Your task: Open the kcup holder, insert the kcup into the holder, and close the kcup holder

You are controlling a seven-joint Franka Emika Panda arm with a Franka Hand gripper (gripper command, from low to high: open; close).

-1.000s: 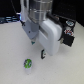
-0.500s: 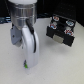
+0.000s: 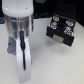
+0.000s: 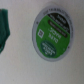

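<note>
Pale, bare counter [image 3: 60,65] shows in both views, and you are looking at it from close above through the wrist camera. The kcup [image 4: 52,32] lies on that counter straight under the wrist, foil top facing up at you, green with a white rim and a small square code printed on it. It shows as a full circle, so it has no long axis to line up with; any closing direction across its rim should serve, in my judgement. A dark green shape [image 4: 6,27] sits at the picture's edge beside the kcup, apart from it; it is one of the pincer's fingers.

In the exterior view the white arm [image 3: 21,37] stands large toward the exterior view's left and hides the kcup entirely. The kcup holder [image 3: 61,29] sits well apart toward the exterior view's right, black, with its drawer out and red-and-white pods [image 3: 62,23] showing in rows.

You cannot tell how far the pincer is open: only one of its fingers shows, and nothing is visibly held.

The relation that matters is vertical: the kcup is directly below, so your next move is probably a plain descent, then a carry toward the exterior view's right.
</note>
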